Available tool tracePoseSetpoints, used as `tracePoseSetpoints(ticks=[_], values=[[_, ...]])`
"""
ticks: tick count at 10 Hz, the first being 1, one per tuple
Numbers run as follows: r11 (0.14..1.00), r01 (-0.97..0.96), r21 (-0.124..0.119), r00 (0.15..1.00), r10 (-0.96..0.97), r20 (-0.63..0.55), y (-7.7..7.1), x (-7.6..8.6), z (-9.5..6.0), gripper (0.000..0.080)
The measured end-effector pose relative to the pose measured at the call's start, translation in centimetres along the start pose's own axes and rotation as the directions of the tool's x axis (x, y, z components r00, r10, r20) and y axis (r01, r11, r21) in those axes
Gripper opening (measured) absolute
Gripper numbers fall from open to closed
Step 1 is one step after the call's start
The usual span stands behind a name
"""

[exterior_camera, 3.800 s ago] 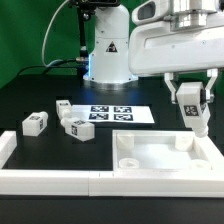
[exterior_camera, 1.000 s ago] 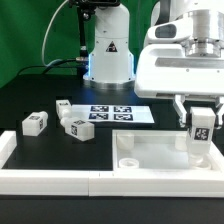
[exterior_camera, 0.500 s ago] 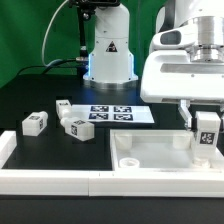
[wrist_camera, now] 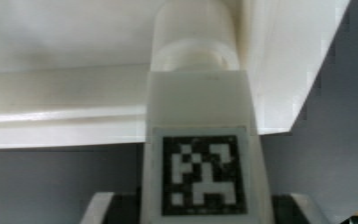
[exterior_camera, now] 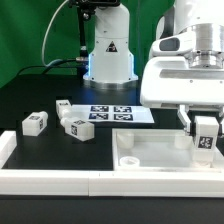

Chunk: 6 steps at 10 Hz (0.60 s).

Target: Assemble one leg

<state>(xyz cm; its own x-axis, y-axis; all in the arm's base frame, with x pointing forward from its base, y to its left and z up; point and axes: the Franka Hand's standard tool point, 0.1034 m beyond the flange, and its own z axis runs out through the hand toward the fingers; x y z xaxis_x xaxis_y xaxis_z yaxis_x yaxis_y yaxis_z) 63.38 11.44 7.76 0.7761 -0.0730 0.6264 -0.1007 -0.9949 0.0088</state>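
The leg (exterior_camera: 205,140) stands upright in the claw (exterior_camera: 204,133), pinched between half-closed jaws, on the white tabletop's (exterior_camera: 150,168) near corner, by the counter's edge on the exterior view's right. It's already down, so I'd say letting go and fixing remain. Three spare legs (exterior_camera: 35,123) and the marker board (exterior_camera: 120,113) lie well apart, and nothing blocks the way.

The leg (exterior_camera: 205,132) looks like smooth, matt white plastic, and its tag (wrist_camera: 201,170) is a flat black-and-white print. The tray (exterior_camera: 165,158) seems to be of the same matt white plastic. The counter (exterior_camera: 40,95) is black and matt. The marker board (exterior_camera: 120,113) looks like thin printed card. The robot base (exterior_camera: 108,55) has a glossy white shell.
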Motion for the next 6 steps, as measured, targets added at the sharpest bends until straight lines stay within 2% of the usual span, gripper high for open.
tracePoseSetpoints(ticks=[2,3,4,5,6], values=[[1.0,0.005,-0.001,1.0,-0.005,0.005,0.0,0.0,0.0,0.0287],[1.0,0.012,-0.003,1.0,-0.012,0.023,0.0,-0.2,0.2,0.0365],[1.0,0.015,-0.004,0.998,-0.015,0.056,0.2,0.0,0.1,0.0365],[1.0,0.002,-0.002,0.996,-0.002,0.084,0.7,0.9,-0.4,0.0557],[1.0,-0.014,0.001,0.993,0.014,0.114,0.9,1.6,-0.9,0.0629]])
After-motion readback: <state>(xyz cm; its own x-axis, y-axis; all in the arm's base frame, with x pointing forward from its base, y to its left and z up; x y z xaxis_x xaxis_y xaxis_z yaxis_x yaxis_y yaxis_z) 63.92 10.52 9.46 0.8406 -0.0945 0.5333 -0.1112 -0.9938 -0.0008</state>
